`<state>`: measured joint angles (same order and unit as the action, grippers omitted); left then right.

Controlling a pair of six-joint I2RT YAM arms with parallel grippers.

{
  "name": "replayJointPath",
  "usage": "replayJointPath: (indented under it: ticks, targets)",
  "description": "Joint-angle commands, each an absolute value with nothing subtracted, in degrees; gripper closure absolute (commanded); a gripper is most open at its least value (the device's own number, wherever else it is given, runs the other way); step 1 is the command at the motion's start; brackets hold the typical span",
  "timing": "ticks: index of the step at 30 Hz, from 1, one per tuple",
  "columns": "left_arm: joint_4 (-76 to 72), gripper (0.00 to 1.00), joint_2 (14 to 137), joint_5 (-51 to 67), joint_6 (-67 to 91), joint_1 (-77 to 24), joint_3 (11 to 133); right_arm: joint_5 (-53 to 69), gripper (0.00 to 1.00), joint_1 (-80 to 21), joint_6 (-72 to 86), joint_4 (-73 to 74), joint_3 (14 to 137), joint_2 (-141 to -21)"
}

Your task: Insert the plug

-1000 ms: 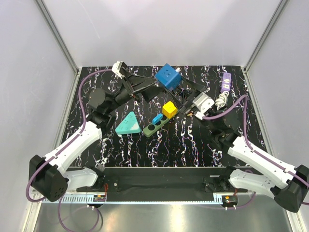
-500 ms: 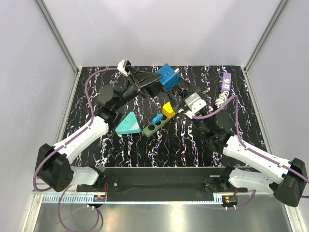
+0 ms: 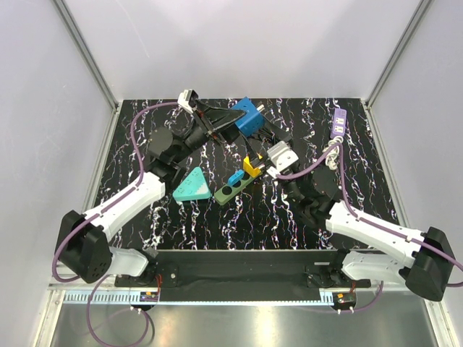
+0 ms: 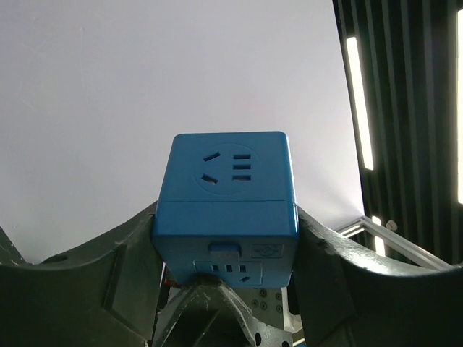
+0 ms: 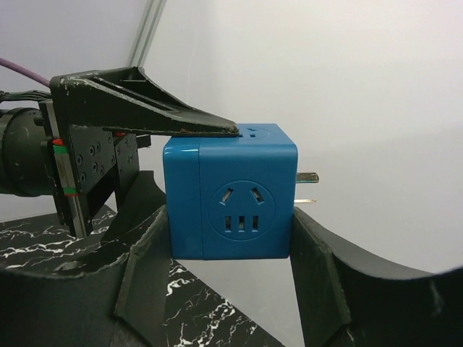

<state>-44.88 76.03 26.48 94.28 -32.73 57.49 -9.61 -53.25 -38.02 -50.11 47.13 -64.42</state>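
In the upper middle of the top view, the blue plug cube (image 3: 249, 117) is pinched by the left gripper (image 3: 237, 119), above the table (image 3: 217, 224). The right gripper (image 3: 262, 134) is spread around it; it squeezes the cube too. The purple power strip (image 3: 337, 123) is seen at the far right. A yellow block (image 3: 253, 165) and a teal triangle (image 3: 192, 185) are seen lower down.

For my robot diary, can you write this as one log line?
blue plastic cube socket: off table | left claw: shut on it | right claw: shut on it | prongs: bare, unplugged
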Motion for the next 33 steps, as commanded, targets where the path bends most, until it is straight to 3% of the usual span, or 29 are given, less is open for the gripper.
replayJointPath:
  ticks: [1, 4, 5, 8, 11, 15, 16, 18, 23, 33]
  targets:
    - [-48.53, 1.0, 76.2, 30.66, 93.96, -33.14, 59.68, -11.34, 0.67, -53.53, -35.61, -50.2, 46.67, -64.78]
    - [-44.22, 1.0, 75.24, 32.86, 92.12, -31.29, 58.45, -8.88, 0.47, -53.61, -31.75, -42.67, 45.7, -60.92]
    - [-43.43, 1.0, 74.8, 34.35, 91.59, -29.55, 57.93, -8.35, 0.32, -53.61, -30.86, -40.19, 45.44, -59.6]
    - [-38.16, 1.0, 72.6, 37.77, 88.25, -24.98, 56.08, -5.9, 0.16, -53.61, -27.08, -29.82, 44.65, -52.41]
    - [-26.23, 1.0, 70.84, 42.69, 79.66, -19.98, 58.26, -1.68, 0.16, -53.61, -22.78, -17.7, 44.47, -46.09]
    - [10.9, 1.0, 72.5, 41.59, 48.95, -16.26, 77.09, 1.22, 0.14, -53.61, -12.76, -6.78, 44.04, -38.18]
    - [24.82, 1.0, 73.21, 39.57, 33.29, -16.26, 80.73, 0.97, 0.15, -53.53, -9.18, -4.59, 43.69, -36.75]
    - [36.32, 1.0, 74.18, 32.37, 13.4, -16.52, 86.63, 0.88, 0.15, -53.61, -6.17, -2.65, 42.46, -33.76]
    - [40.17, 1.0, 71.28, 11.65, -12.8, -17.31, 82.81, 0.53, 0.17, -53.61, -0.88, -4.12, 37.45, -29.62]
    - [40.43, 1.0, 72.24, 16.61, -55.22, -16.96, 72.09, 2.46, 0.17, -53.61, 5.7, -12.83, 29.1, -31.09]
